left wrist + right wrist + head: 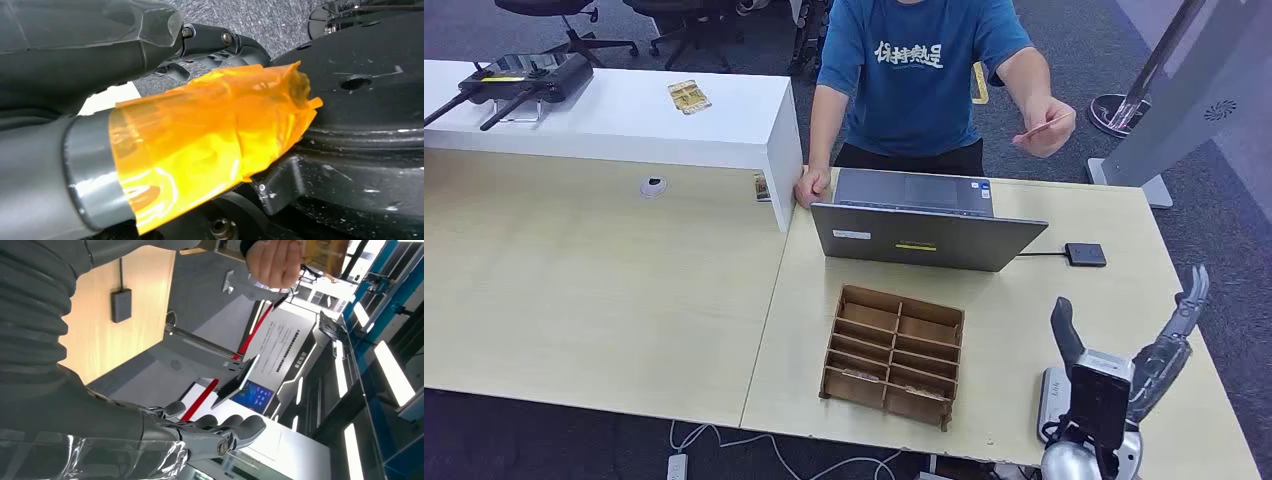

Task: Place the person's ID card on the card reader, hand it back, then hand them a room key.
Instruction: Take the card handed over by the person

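Grey carpet runs behind a pale wooden desk (604, 290), and you are at the very start of the job: nothing has been received, read or handed over yet.

At twelve o'clock a person in a blue T-shirt (919, 75) stands behind the desk. One of their hands rests on the desk edge by the open grey laptop (929, 230). Their other hand (1044, 125), at about one o'clock, holds out a thin card-like thing (1046, 126); you may judge it to be the ID card, though it is too small to read.

Your right hand (1124, 375) stands at five o'clock over the near desk edge, thumb and fingers spread wide, holding nothing and well apart from the card. Your left hand (165, 150) appears in its wrist view with orange film round the thumb; whether it is spread or curled cannot be told.

At six o'clock sits a wooden divided tray (894, 355), its slots looking bare. A small black box (1085, 254) on a cable lies at three o'clock of the laptop, probably the card reader.

Everything remains: taking the card, reading, returning, then the key.
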You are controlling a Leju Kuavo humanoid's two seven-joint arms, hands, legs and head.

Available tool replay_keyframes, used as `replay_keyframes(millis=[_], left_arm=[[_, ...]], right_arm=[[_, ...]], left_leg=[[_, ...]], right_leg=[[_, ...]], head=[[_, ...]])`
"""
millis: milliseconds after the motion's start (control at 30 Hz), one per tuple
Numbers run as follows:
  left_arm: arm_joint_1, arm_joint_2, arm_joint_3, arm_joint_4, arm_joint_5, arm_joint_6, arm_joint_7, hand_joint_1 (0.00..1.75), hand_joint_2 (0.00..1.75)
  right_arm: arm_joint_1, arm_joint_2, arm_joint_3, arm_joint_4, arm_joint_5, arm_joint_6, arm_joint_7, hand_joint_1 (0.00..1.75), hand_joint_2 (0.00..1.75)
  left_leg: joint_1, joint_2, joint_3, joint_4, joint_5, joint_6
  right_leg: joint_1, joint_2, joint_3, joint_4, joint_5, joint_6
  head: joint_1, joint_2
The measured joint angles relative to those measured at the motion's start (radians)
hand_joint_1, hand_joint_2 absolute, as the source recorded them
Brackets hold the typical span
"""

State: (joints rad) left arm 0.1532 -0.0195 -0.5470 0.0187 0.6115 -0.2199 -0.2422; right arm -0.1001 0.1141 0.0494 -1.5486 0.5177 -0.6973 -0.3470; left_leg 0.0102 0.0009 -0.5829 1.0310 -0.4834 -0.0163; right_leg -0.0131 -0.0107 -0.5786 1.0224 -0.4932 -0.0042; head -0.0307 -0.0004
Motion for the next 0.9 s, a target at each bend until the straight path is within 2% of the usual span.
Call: replay_keyframes(millis=[67,233,633,767,900], left_arm=[[0.0,0.002,-0.002,0.0,-0.005,-0.002,0.0,0.0,0.0],[-0.005,0.017,-0.01,0.0,-0.034,-0.017,0.0,0.0,0.0],[-0.016,0.048,-0.013,0.0,-0.114,-0.038,0.009,0.0,0.0],[-0.018,0.056,-0.013,0.0,-0.135,-0.045,0.009,0.0,0.0],[-0.019,0.062,-0.013,0.0,-0.144,-0.046,0.009,0.0,0.0]], right_arm=[[-0.022,-0.011,0.005,0.01,0.013,0.0,0.015,0.0,1.75],[-0.164,-0.073,0.043,0.063,0.116,0.001,0.109,0.0,1.75],[-0.447,-0.166,0.127,0.25,0.462,0.004,0.315,0.0,1.75],[-0.506,-0.179,0.137,0.315,0.585,0.002,0.353,0.0,1.75],[-0.534,-0.188,0.147,0.358,0.646,0.002,0.38,0.0,1.75]], left_leg=[[0.0,0.0,0.0,0.0,0.0,0.0],[0.0,0.002,0.0,0.0,0.0,0.0],[0.0,0.001,0.0,0.0,0.001,-0.001],[0.0,0.001,0.0,0.0,0.001,-0.001],[0.0,0.001,0.0,0.0,0.001,-0.001]], right_leg=[[0.0,0.0,0.0,0.0,0.0,0.0],[0.0,0.002,-0.001,0.0,0.001,0.0],[0.0,0.002,-0.001,0.001,0.001,0.0],[0.0,0.002,-0.001,0.001,0.001,0.0],[0.0,0.001,-0.001,0.001,0.001,0.0]], head=[[0.0,0.0],[0.0,0.0],[0.0,0.0],[0.0,0.0],[0.0,0.0]])
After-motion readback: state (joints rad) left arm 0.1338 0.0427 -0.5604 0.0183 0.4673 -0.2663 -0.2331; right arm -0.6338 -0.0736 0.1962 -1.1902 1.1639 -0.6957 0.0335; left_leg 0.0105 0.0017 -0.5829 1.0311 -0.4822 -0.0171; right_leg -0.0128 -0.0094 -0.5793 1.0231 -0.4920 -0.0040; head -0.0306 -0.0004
